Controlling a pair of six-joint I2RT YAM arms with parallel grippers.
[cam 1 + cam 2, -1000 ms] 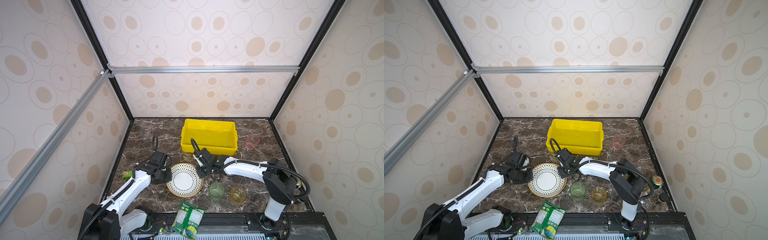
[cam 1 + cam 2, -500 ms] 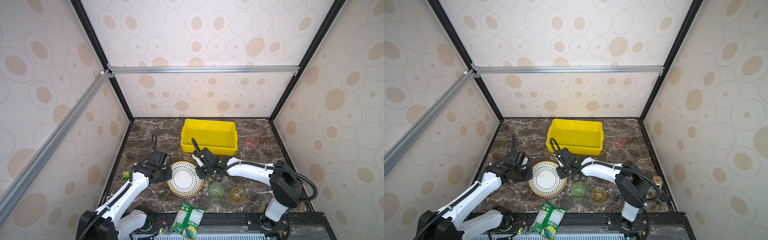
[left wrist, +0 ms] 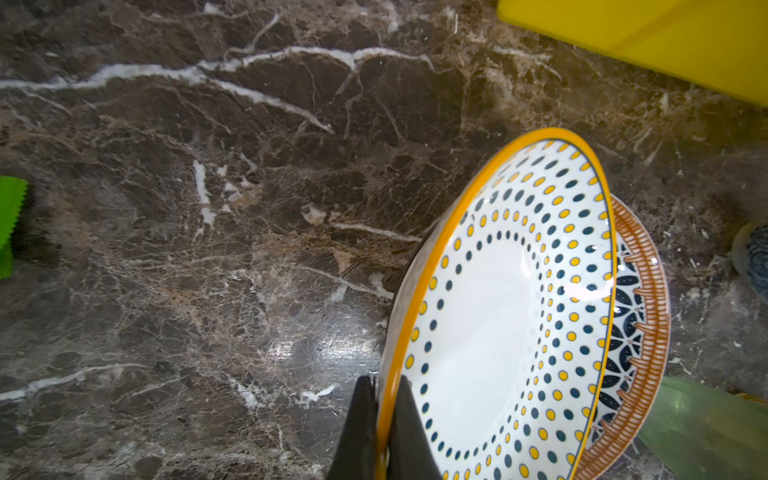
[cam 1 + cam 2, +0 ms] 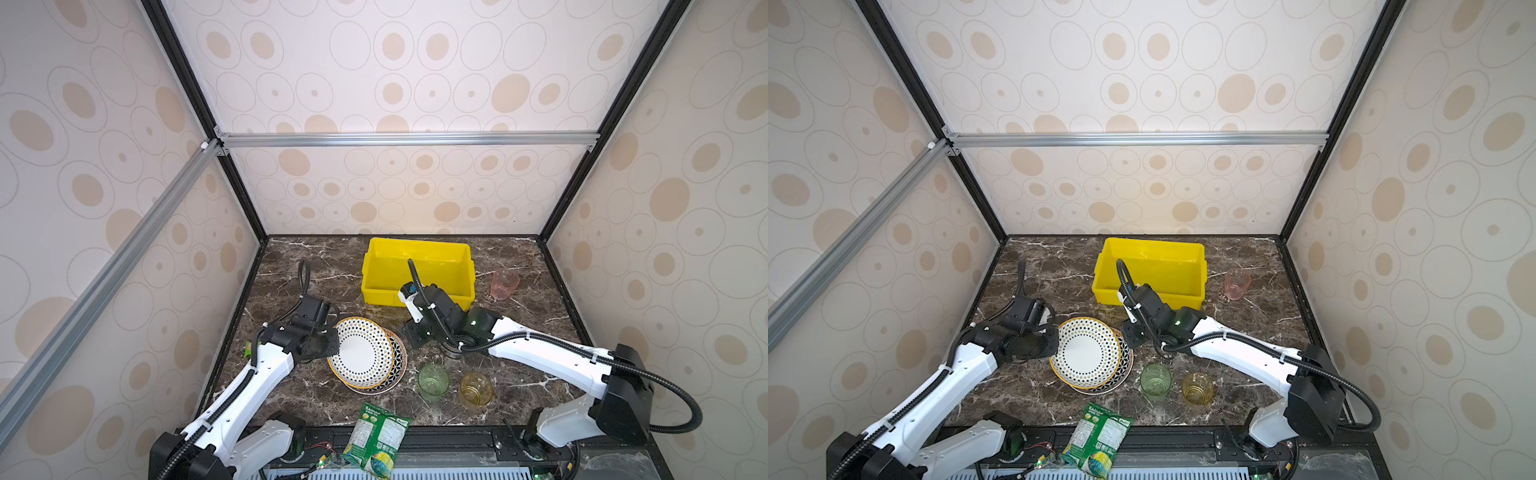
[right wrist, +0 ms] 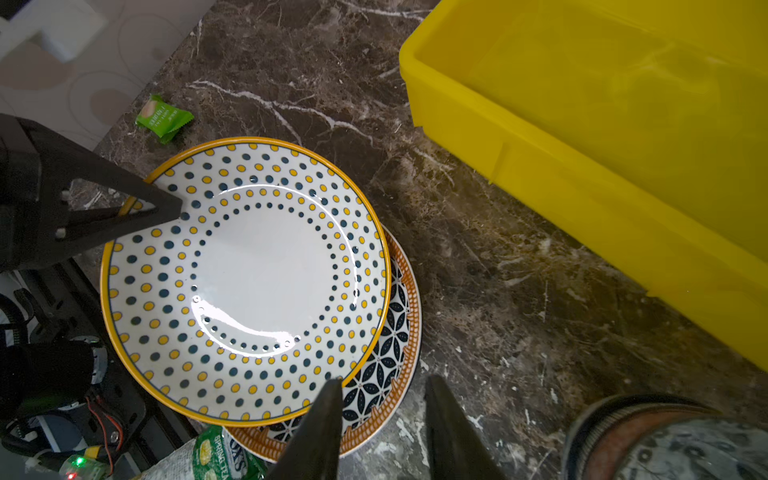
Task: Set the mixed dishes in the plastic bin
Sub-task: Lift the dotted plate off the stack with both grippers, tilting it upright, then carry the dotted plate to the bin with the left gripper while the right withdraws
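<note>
the left gripper [image 3: 384, 386] has now clenched on the 9 o'clock rim of the dotted plate [image 4: 361, 353] and tilted it up over the geometric plate [image 4: 398, 362]. the right gripper [image 5: 384, 380], at its 3 o'clock, has parted its jaws and holds nothing. so the left arm alone must probably carry the plate to the plastic bin [image 4: 382, 296] at 1 o'clock.
</note>
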